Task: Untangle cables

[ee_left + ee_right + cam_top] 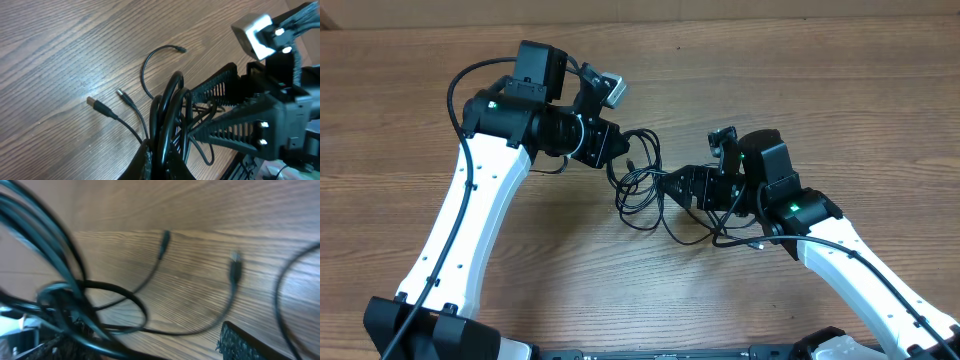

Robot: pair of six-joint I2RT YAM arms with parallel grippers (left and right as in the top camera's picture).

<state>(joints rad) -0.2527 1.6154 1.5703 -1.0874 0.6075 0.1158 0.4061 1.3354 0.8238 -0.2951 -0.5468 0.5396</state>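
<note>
Overhead: cables [638, 185] hang as a tangled clump above mid tabletop [770, 70], right btwn the two hands. Left hand [613, 150] is at the clump's upper-left edge, right hand [670, 186] at its right edge, both touching the tangle.

Left wrist cam: left hand looks clamped on a bunch of loops at frame bottom, strands hanging above the wood from its grip. Right hand's ribbed fingers [220, 82] are spread wide in a V w/ several strands running btwn them, nothing pinched. Three plug ends [93, 102] dangle loose above the wood, apart from each other, leads running back into the bundle.

Right wrist cam: blurry. Loops at left, two plugs dangling above the wood.
</note>
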